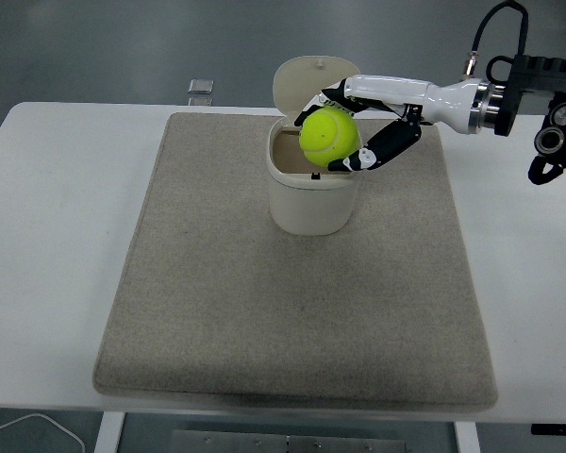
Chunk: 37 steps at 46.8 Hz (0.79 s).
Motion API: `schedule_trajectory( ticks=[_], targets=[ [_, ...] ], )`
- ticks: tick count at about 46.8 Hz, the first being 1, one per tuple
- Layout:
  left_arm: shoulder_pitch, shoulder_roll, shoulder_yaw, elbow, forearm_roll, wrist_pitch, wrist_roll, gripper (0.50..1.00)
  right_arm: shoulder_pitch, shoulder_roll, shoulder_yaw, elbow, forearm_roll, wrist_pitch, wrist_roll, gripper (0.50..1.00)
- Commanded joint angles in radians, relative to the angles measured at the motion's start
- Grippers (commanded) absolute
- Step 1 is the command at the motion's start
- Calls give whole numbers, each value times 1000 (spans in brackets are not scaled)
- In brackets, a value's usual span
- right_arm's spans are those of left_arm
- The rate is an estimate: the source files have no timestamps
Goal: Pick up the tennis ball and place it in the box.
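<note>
A yellow-green tennis ball (pixel 328 135) hangs just above the open mouth of a cream box (pixel 307 200) with its hinged lid (pixel 307 83) tipped up behind. My right hand (pixel 344 129) is shut on the ball, fingers wrapped over its top and right side. The white forearm (pixel 410 92) reaches in from the upper right. The box stands at the back middle of a grey mat (pixel 292 283). The left arm does not show.
The mat lies on a white table (pixel 47 236). A small grey square object (pixel 199 86) sits past the table's back edge, beyond the mat's far left corner. Black arm hardware (pixel 552 104) hangs at the right edge.
</note>
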Motion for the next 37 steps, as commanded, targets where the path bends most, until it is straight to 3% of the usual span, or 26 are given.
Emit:
schedule_trajectory(
  ticks=[1, 7, 19, 29, 37],
  targets=[
    [0, 0, 0, 0, 0, 0, 0, 992, -3, 15, -2, -20, 0, -16, -15, 574],
    [0, 0, 0, 0, -2, 0, 0, 992, -8, 29, -6, -30, 0, -47, -30, 650],
    [-1, 0, 0, 0, 0, 0, 0, 992, -12, 35, -11, -31, 0, -50, -38, 721],
    [0, 0, 0, 0, 0, 0, 0, 990, -18, 35, -8, -31, 0, -50, -36, 829],
    [0, 0, 0, 0, 0, 0, 0, 992, -21, 35, -9, -47, -2, -50, -36, 856]
  ],
)
